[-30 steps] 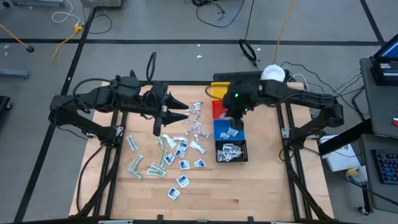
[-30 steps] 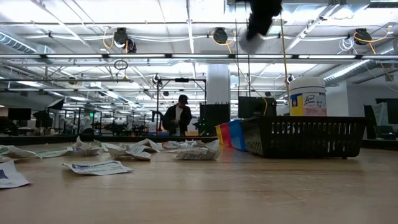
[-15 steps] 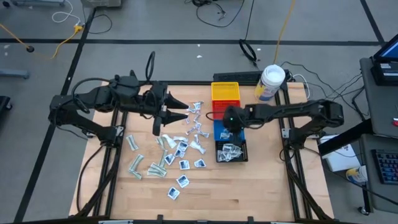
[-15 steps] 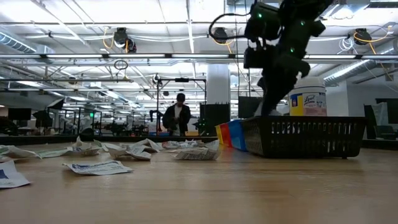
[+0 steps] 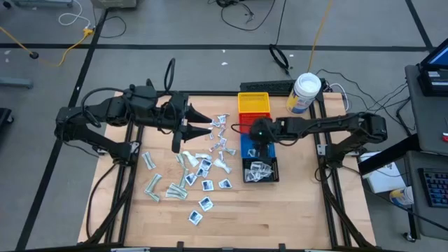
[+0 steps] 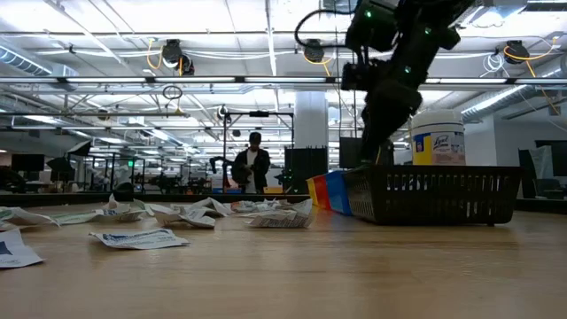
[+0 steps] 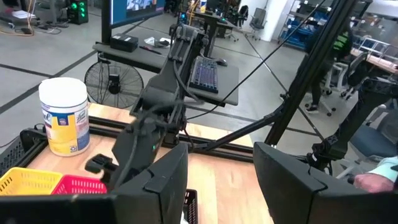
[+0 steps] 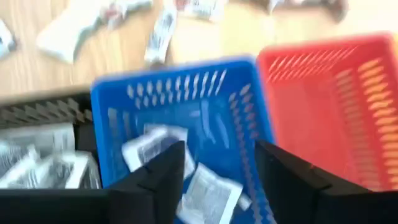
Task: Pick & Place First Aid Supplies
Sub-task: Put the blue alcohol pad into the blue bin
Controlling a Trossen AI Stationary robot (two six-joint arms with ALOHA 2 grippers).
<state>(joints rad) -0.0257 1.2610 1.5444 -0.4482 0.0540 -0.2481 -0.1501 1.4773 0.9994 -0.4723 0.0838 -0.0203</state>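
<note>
Right gripper [image 8: 214, 180] hangs over the blue bin [image 8: 180, 112], fingers spread, nothing between them; white packets [image 8: 208, 193] lie in the bin below. Left gripper [image 7: 217, 180], also spread and empty, is raised over the left side, above the scattered packets [image 5: 203, 168].

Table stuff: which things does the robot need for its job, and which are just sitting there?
For the job: loose packets, blue bin, black bin, red bin, yellow bin, right gripper.
Just there: white jar, waiting left gripper.
</note>
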